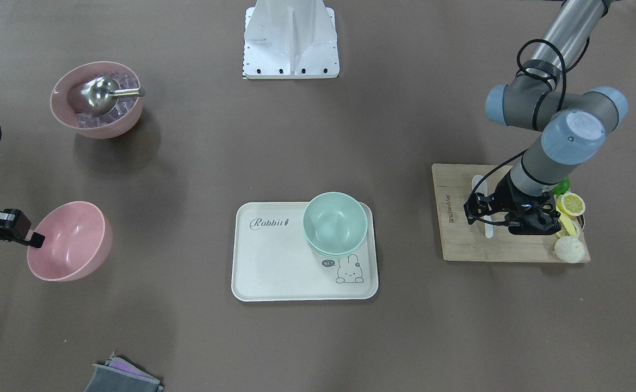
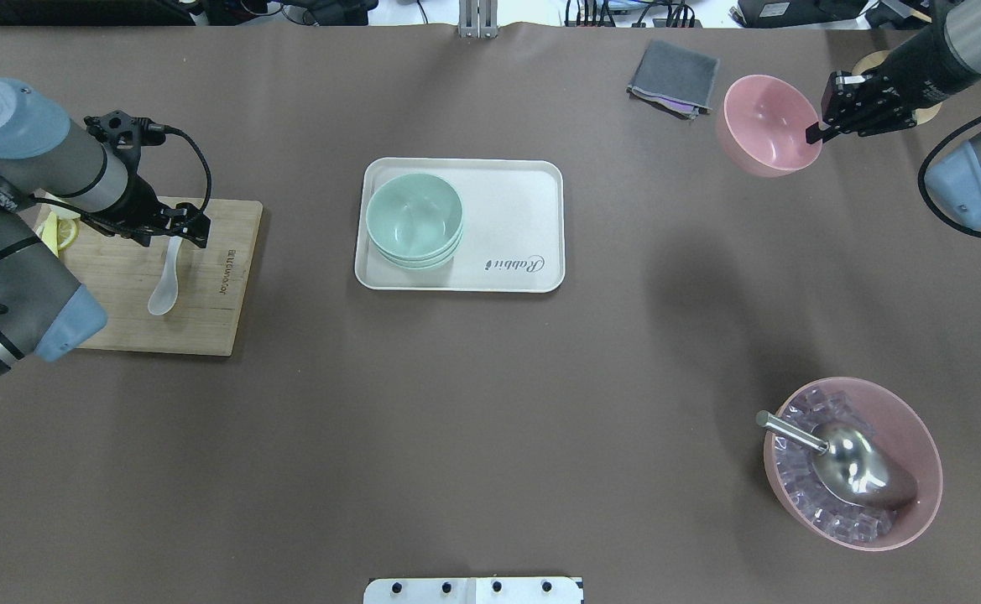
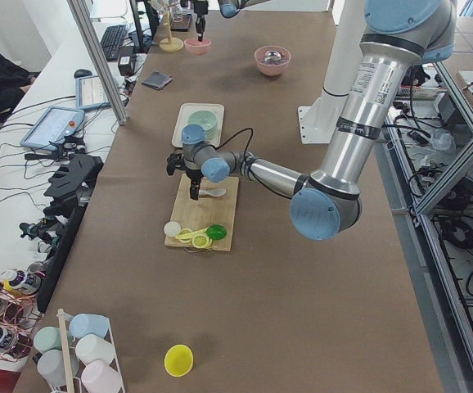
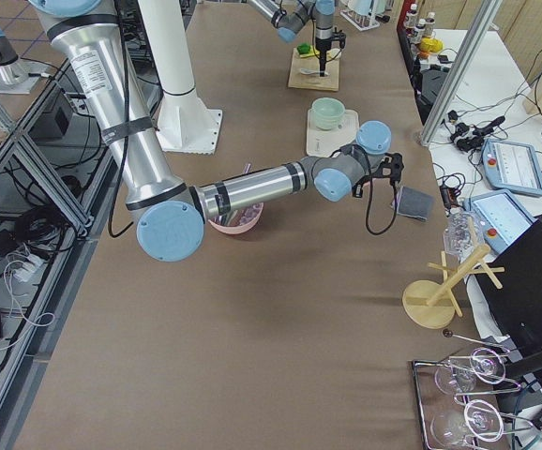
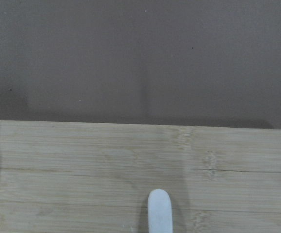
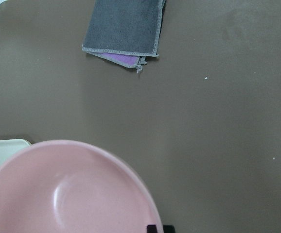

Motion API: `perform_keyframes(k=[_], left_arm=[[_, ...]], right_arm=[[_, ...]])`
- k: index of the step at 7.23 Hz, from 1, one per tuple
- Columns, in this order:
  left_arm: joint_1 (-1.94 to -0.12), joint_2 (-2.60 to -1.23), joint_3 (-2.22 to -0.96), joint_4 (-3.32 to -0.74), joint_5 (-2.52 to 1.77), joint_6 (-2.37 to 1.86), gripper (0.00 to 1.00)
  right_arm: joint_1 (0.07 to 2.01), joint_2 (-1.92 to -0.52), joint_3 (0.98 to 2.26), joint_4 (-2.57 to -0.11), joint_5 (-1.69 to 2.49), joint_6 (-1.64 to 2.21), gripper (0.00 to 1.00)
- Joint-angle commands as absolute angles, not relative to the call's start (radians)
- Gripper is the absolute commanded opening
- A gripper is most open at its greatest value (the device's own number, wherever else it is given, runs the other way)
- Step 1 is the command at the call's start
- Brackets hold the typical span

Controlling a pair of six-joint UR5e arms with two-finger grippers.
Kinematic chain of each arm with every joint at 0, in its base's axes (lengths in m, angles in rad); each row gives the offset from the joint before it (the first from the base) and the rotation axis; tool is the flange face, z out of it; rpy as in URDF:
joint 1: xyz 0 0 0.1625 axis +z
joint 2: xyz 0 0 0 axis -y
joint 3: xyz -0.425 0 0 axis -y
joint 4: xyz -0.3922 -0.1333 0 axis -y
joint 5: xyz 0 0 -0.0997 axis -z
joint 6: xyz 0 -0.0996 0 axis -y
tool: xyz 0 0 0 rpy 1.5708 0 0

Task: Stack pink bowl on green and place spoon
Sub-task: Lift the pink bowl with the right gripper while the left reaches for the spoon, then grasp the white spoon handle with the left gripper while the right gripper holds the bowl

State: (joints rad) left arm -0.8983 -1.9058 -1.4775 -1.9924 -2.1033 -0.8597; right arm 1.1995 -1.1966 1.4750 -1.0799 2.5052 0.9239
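On wooden board (image 2: 205,294), spoon (image 2: 163,294), scoop facing robot

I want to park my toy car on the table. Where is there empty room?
The biggest bare patch is mid-table, between the tray, the ice bowl and the base plate. The tray is bare beside the green bowls. The cutting board is crowded: spoon, lemon slices, left gripper above.

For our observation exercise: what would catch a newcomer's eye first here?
Stacked mint-green bowls sit on the white tray mid-table. The right gripper is at the rim of the pink bowl, while the left gripper hovers over the white spoon on the wooden board.
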Motion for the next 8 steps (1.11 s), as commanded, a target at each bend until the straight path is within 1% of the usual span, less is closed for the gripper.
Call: perform_keyframes(k=[1, 2, 3, 4, 5, 7, 8], left_arm=[[-0.894, -1.892, -1.483, -2.000, -2.105, -0.864, 0.69], [-0.893, -1.879, -1.485, -2.022, -2.105, -0.861, 0.62], [-0.891, -1.867, -1.486, -2.037, -2.105, -0.861, 0.60], [-0.891, -1.867, -1.496, -2.037, -2.106, -0.862, 0.56], [-0.891, -1.867, -1.509, -2.033, -2.108, -0.864, 0.50], [-0.890, -1.867, -1.513, -2.025, -2.115, -0.864, 0.45], [-0.888, -1.867, -1.513, -2.025, -2.115, -0.865, 0.46]], right_arm=[[1.190, -1.197, 1.474, -1.080, 2.503, 0.923, 0.00], [1.189, -1.197, 1.473, -1.080, 2.503, 0.923, 0.00], [1.189, -1.197, 1.473, -1.080, 2.503, 0.923, 0.00], [1.187, -1.193, 1.473, -1.080, 2.503, 0.923, 0.00], [1.187, -1.193, 1.473, -1.080, 2.503, 0.925, 0.00], [1.187, -1.193, 1.473, -1.080, 2.503, 0.923, 0.00], [1.187, -1.195, 1.471, -1.080, 2.503, 0.923, 0.00]])
